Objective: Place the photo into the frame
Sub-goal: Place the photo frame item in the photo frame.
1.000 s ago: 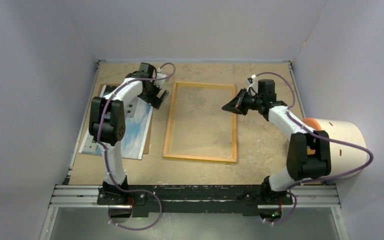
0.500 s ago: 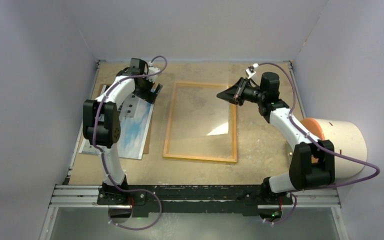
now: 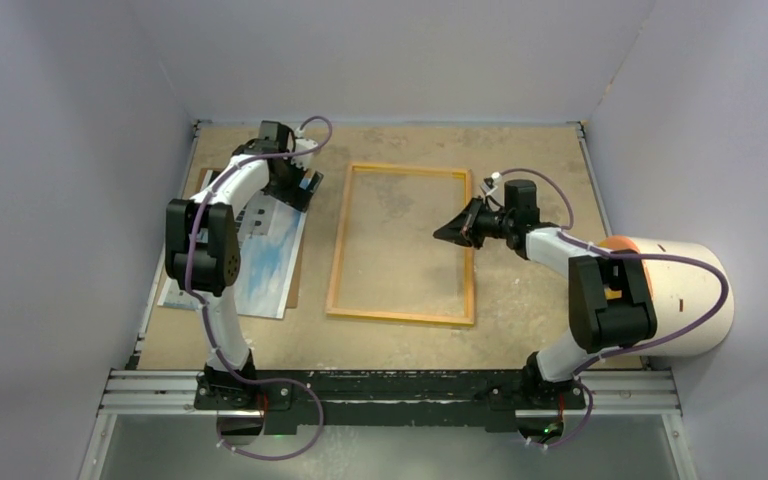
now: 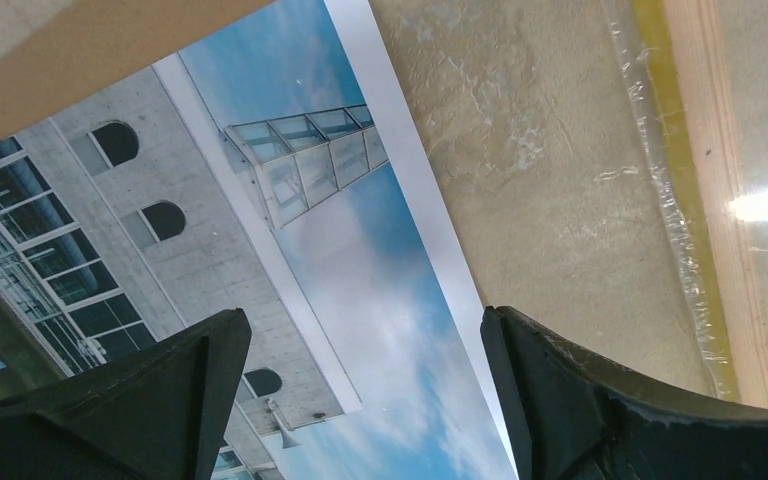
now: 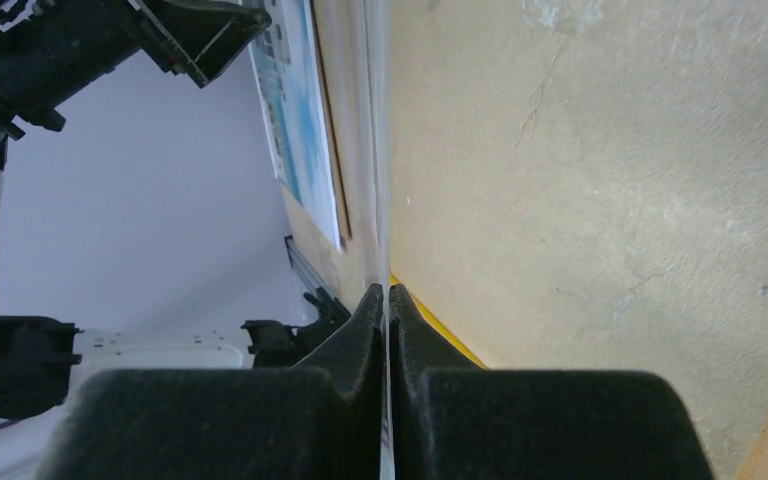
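Note:
The photo (image 3: 268, 255) lies face up on a brown backing board (image 3: 297, 268) at the left. It takes up much of the left wrist view (image 4: 340, 230). My left gripper (image 3: 302, 185) is open and empty, low over the photo's far right corner (image 4: 360, 330). The frame (image 3: 337, 250) lies flat at the middle of the table, and its yellow strip shows in the left wrist view (image 4: 660, 120). My right gripper (image 3: 450, 232) is at the frame's right rail. It is shut (image 5: 388, 290) on a thin clear sheet (image 5: 384, 200) seen edge-on.
A large white cylinder (image 3: 680, 290) with an orange end lies at the right edge beside the right arm. Pale grey walls close in the table on three sides. A metal rail (image 3: 390, 392) runs along the near edge.
My right gripper rose toward the frame's far right corner, then came down and nearer along the right rail. My left gripper shifted left and farther, over the photo's corner.

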You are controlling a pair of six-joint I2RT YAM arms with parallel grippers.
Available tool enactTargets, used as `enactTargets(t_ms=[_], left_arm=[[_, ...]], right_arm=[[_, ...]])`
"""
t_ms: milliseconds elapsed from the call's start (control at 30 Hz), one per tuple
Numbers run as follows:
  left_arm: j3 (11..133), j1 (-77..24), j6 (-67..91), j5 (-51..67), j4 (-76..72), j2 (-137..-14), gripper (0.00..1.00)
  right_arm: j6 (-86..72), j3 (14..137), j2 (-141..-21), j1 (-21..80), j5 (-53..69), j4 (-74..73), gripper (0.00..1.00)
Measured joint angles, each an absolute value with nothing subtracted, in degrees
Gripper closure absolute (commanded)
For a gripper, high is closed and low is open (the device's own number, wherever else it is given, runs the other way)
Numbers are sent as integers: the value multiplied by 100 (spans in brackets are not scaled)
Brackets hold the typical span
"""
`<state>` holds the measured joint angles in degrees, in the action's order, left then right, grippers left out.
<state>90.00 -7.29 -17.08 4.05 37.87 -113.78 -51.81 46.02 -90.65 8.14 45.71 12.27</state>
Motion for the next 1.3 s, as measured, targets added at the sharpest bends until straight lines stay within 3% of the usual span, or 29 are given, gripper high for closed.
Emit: enactTargets(t_ms=[1300], left_arm=[[8593,-1369,-1708,80,3463,-11454,7]], right_arm=[[-4991,3813,-9063,517,3933,1964,100]])
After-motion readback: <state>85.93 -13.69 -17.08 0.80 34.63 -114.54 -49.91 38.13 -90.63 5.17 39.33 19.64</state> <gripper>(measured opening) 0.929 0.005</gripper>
